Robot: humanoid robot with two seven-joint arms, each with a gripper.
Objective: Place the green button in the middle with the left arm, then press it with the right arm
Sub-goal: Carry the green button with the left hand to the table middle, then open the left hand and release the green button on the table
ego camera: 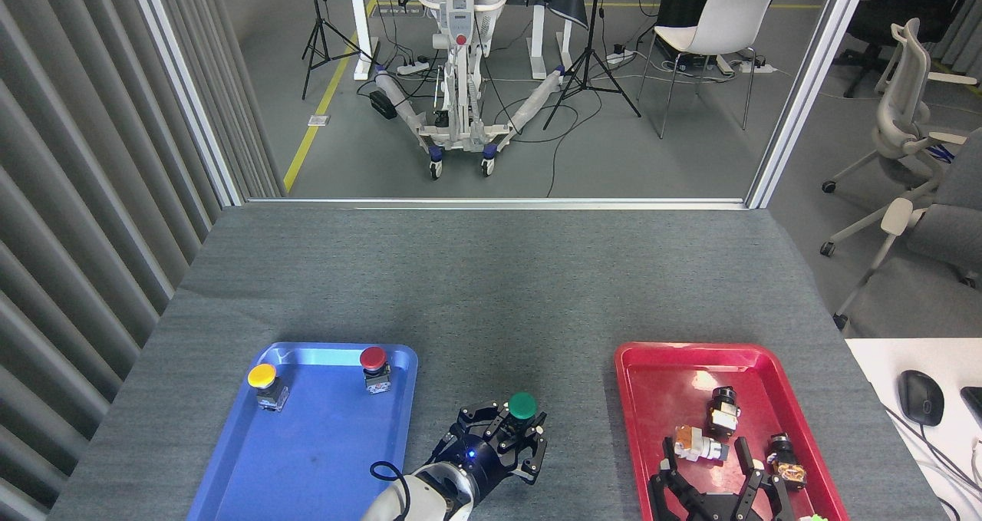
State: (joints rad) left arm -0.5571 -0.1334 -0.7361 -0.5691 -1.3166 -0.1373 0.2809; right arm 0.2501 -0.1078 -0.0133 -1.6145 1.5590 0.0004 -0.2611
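Observation:
The green button [522, 406] sits in my left gripper [512, 431], whose black fingers are shut around its base. Button and gripper are over the bare grey cloth in the middle [515, 329], between the two trays; whether the button touches the cloth I cannot tell. My left arm reaches in from the bottom edge, a blue light glowing on its wrist. My right gripper [717, 479] is at the bottom right over the red tray [637, 398], its fingers spread open and holding nothing.
The blue tray [322, 444] on the left holds a yellow button [263, 379] and a red button [374, 361]. Several small parts lie in the red tray. A black mouse [921, 398] rests on a white desk at the right.

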